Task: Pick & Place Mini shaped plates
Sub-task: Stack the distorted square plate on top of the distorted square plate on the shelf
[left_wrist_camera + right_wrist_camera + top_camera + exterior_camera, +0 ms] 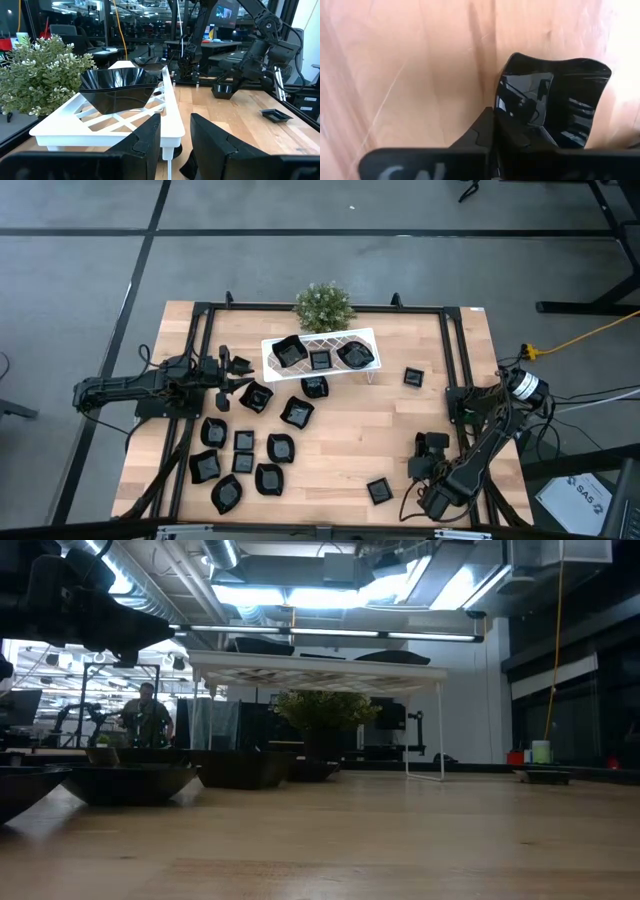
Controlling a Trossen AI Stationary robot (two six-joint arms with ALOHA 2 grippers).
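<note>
Several glossy black mini plates [243,452] lie on the wooden table's left half. Three more sit in the white lattice rack [368,337] at the far middle, and two lie loose on the right [413,377] [379,490]. My right gripper [494,120], near the table's right front, points steeply down and is shut on one black square mini plate [555,95] [432,443]. My left gripper [175,142] stands open and level by the rack's left end [100,125], with nothing held between its fingers. My right gripper pinches the square mini plate's raised rim [501,102] between its two fingers, which come from above, pointing steeply down. The plate stays about level, hollow side up. Whether its underside is clear of the table I cannot tell.
A small green bushy plant [323,306] stands just behind the rack at the table's far edge. A black metal frame [455,360] runs along the table's sides. Bare wood shows in the middle [350,440] between the plate cluster and my right arm.
</note>
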